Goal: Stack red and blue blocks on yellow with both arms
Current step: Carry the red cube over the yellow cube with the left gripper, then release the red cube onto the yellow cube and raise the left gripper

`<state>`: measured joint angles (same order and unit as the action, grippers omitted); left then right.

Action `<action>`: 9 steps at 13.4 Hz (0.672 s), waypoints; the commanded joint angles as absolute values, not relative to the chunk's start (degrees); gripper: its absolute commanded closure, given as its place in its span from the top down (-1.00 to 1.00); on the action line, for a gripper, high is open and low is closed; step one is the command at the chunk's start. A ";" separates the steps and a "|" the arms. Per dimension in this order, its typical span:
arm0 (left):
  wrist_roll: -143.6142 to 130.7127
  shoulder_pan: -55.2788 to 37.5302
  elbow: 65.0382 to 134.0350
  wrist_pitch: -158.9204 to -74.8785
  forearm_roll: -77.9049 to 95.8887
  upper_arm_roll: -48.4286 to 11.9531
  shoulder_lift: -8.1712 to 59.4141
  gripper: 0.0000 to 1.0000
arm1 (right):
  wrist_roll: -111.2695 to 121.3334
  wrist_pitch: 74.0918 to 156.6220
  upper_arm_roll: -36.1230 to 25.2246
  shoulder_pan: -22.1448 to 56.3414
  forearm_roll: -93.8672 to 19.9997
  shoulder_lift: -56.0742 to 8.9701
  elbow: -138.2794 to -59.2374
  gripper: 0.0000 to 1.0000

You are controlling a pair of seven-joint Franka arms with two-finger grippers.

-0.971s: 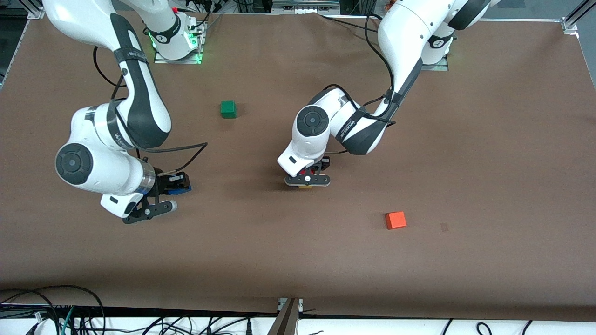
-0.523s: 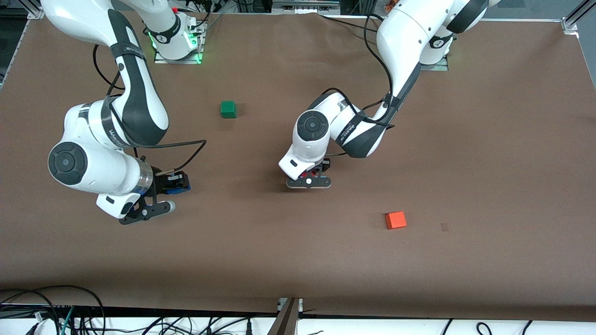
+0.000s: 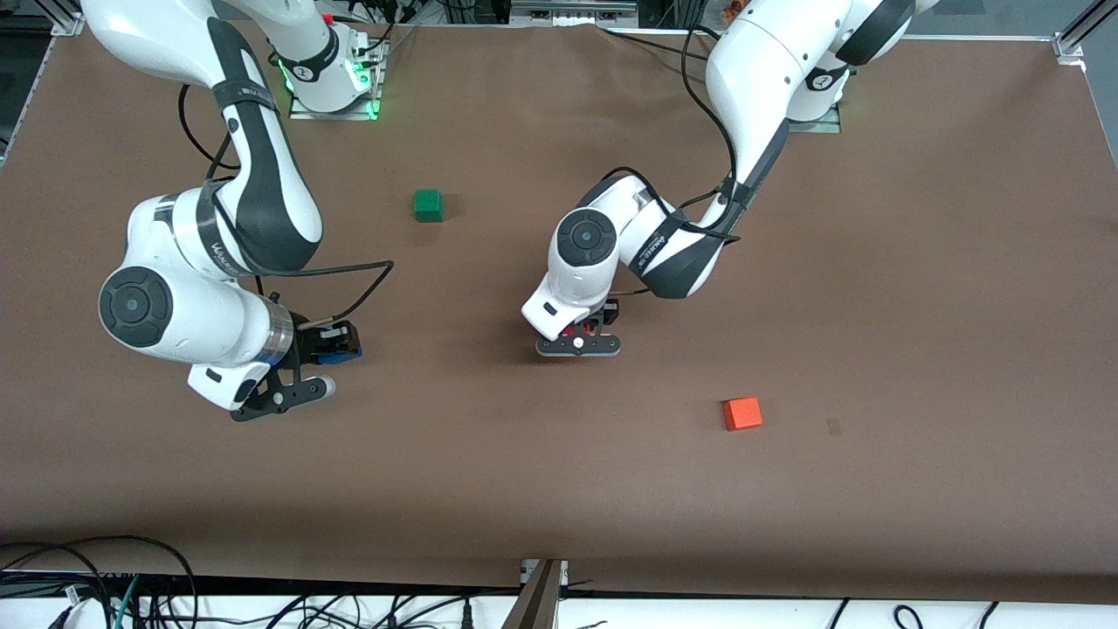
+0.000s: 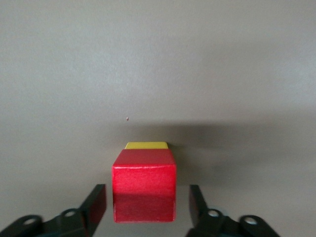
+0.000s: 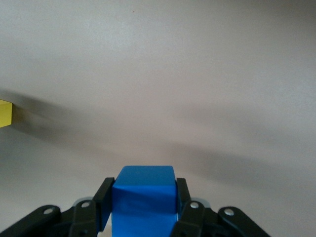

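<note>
— What do we have in the front view?

— The left gripper sits low at the middle of the frame, with a bit of the red block showing under its wrist. The right gripper is at the lower left of the frame, over the bench, a sliver of the blue block in it. A green cube lies in the upper middle, an orange cube at the lower right.

— And the left wrist view?

— We see the red block resting on the yellow block (only a yellow edge shows), jaws spread, a gap on each side.

— The right wrist view?

— Jaws pinching the blue block; the yellow block is at the frame's left edge.
</note>
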<state>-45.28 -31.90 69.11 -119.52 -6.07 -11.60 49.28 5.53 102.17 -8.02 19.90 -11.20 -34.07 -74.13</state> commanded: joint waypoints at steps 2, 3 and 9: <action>-46.06 -30.59 65.92 -115.59 -6.42 -11.60 49.22 1.00 | 0.28 101.25 -7.91 22.05 -12.30 -35.24 -72.07 -0.23; -45.71 -29.45 65.05 -114.45 -6.42 -11.60 48.96 1.00 | -2.17 101.34 -7.91 23.28 -12.30 -35.33 -72.07 -0.23; -32.98 -15.58 57.48 -99.17 -6.42 -12.57 44.93 1.00 | -18.77 105.89 -7.91 31.97 -12.22 -37.08 -71.98 -0.23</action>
